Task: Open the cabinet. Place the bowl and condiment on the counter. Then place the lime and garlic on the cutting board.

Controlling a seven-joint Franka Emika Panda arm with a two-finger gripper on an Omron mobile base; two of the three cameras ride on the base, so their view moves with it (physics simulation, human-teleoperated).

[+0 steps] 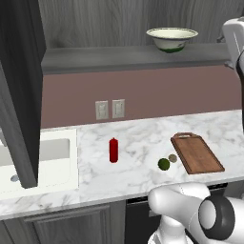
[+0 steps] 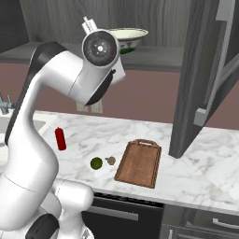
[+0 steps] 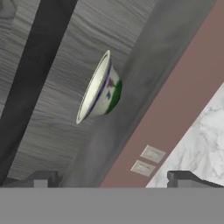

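Sitting near shelf edge — bowl [image 1: 171, 38], end effector [image 3: 111, 177] agape.

From my remote station, I see the cabinet [image 1: 21, 90] with its dark grey doors swung open. The cream bowl [image 1: 171, 39], green-based, sits upright on the cabinet's lowest shelf. Below, on the white marble counter [image 1: 138, 138], the red condiment bottle [image 1: 113, 150] stands upright. The dark green lime [image 1: 163, 164] and the smaller brownish garlic [image 1: 172, 157] lie close together just left of the reddish-brown cutting board [image 1: 198, 153], which lies flat.
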